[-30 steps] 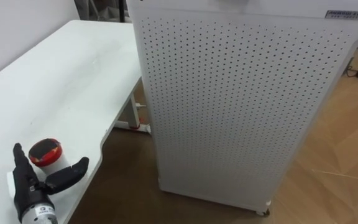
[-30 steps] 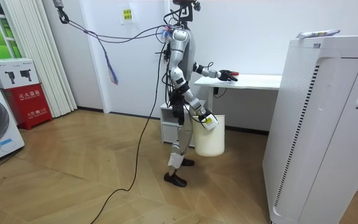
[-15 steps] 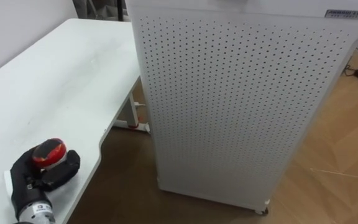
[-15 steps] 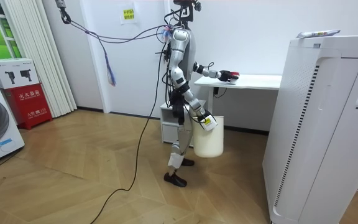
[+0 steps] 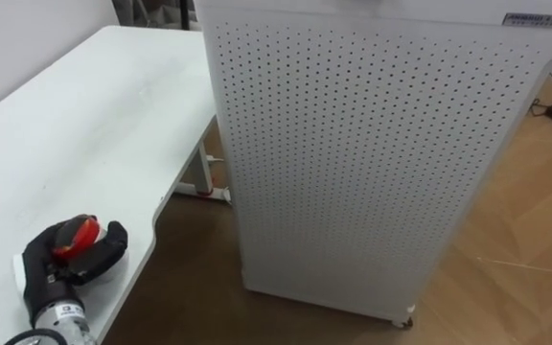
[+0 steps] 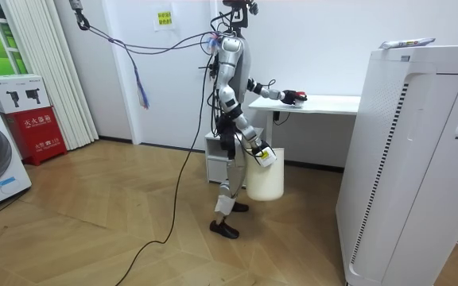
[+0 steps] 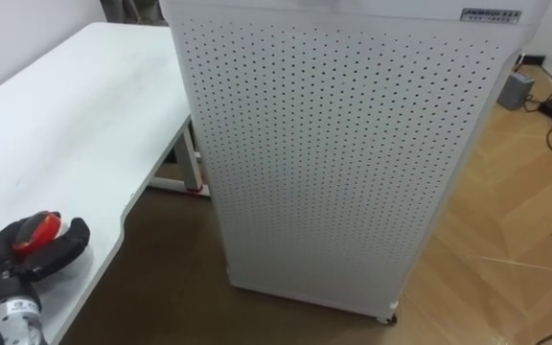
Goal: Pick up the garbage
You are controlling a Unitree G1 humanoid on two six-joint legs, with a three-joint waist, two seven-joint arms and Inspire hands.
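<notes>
- Left hand (image 5: 65,261), black, at 8 o'clock of the eye view, clenched round the small red rounded garbage piece (image 5: 78,234), which sits on the worktop, inside its edge.
- White flat worktop (image 5: 94,125) runs from 8 to 11 o'clock.
- Tall white perforated metal cabinet (image 5: 362,153) at centre, on the wooden floor (image 5: 516,259).
- Room view: right hand (image 6: 262,154) low beside the white plastic bucket (image 6: 265,181); can't tell its grip.

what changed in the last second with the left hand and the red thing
The left hand closed: spread open beside the red item a second ago, it now curls round it on the table. The right hand, down by the white bin, and the perforated cabinet stayed as they were.
</notes>
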